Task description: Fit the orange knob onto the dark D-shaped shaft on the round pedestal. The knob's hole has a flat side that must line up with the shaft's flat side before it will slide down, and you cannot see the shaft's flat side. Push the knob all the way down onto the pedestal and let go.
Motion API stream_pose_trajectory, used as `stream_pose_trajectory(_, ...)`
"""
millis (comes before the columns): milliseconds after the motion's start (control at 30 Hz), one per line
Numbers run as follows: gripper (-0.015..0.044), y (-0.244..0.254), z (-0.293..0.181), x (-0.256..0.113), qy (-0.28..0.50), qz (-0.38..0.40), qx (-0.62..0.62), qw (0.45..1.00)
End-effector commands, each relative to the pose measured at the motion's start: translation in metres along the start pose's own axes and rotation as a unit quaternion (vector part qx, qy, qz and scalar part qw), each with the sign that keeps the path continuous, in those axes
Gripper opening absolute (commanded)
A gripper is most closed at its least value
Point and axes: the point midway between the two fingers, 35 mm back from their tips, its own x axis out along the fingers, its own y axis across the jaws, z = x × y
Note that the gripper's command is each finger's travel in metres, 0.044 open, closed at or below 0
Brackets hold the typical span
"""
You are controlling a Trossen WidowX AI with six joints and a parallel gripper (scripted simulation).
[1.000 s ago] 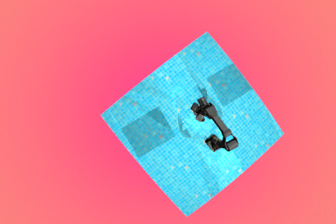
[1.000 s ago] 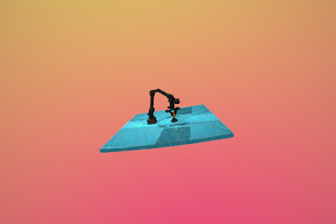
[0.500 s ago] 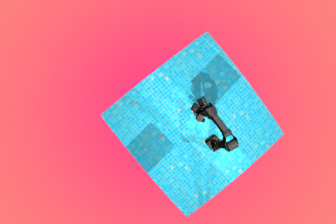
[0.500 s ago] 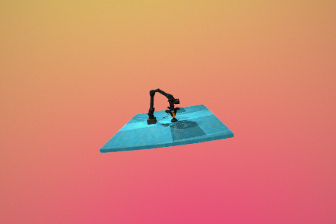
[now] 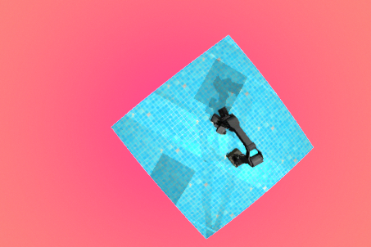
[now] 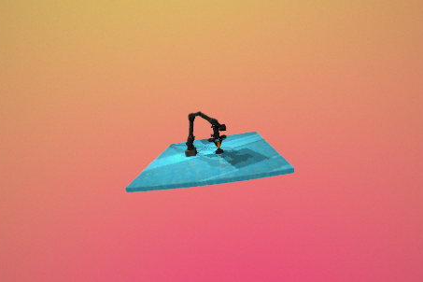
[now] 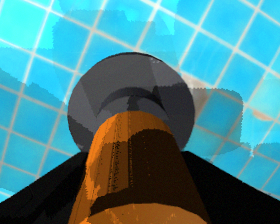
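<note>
The orange knob (image 6: 218, 144) (image 7: 136, 170) is upright between the fingers of my gripper (image 6: 218, 143) (image 7: 134, 160), which is shut on it. The dark round pedestal (image 6: 219, 151) (image 7: 86, 95) is directly below the knob. In the wrist view the knob's lower end overlaps the middle of the pedestal, and a dark curved band shows just beyond that end. The shaft and its flat side are hidden behind the knob. Whether the knob is touching the shaft cannot be told. In the top view the knob cannot be made out under the arm.
The arm (image 5: 242, 136) (image 6: 191, 131) reaches from its base (image 5: 235, 158) (image 6: 190, 152) over the blue tiled table (image 5: 274, 110) (image 6: 163, 177). Dark shadow patches lie across the tiles and partly over the pedestal and knob. The table's edges are well away from the pedestal.
</note>
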Motion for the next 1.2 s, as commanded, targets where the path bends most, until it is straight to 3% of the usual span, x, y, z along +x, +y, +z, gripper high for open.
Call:
stream_pose_trajectory(0, 0.0000, -0.0008, -0.0012, -0.0038, 0.002, 0.000, -0.002, 1.000)
stream_pose_trajectory(300, 0.0000, -0.0021, -0.0019, -0.0044, 0.002, 0.000, -0.106, 0.994)
stream_pose_trajectory(1167, 0.0000, 0.0004, -0.0003, 0.0033, 0.002, 0.000, -0.106, 0.994)
